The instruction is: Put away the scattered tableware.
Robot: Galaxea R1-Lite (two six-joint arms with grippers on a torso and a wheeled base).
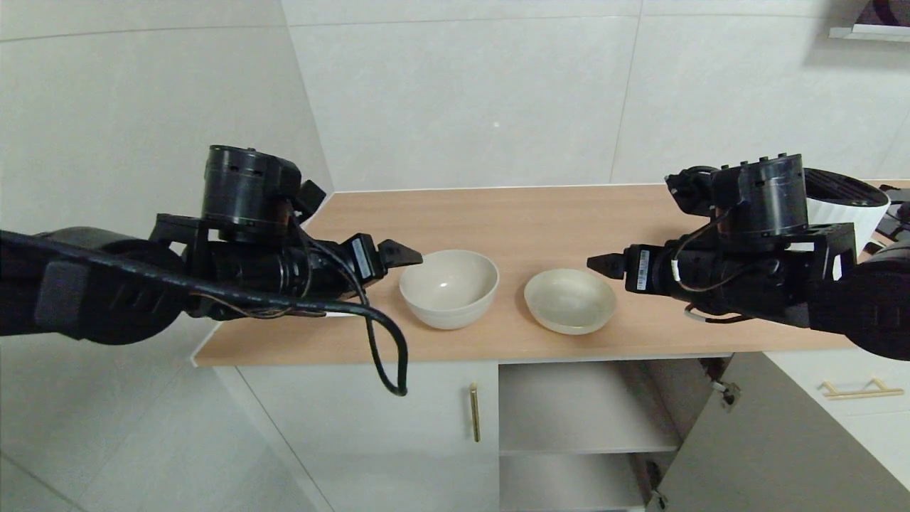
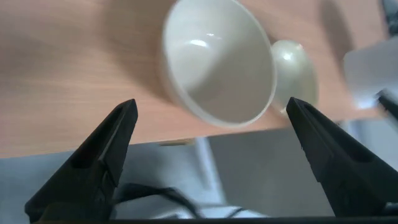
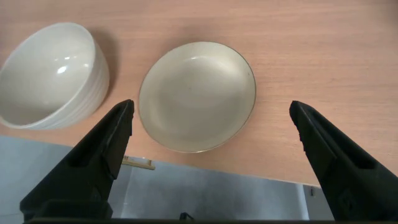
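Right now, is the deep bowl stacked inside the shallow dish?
No, the deep bowl stands beside the shallow dish on the wooden counter, with a gap between them.

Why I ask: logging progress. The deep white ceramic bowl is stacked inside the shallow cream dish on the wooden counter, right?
No, per the head view: the deep white ceramic bowl stands beside the shallow cream dish, apart, on the wooden counter.

No legible text, left arm's white sticker point(image 1: 361, 260), right arm's white sticker point(image 1: 641, 270), print too small to read
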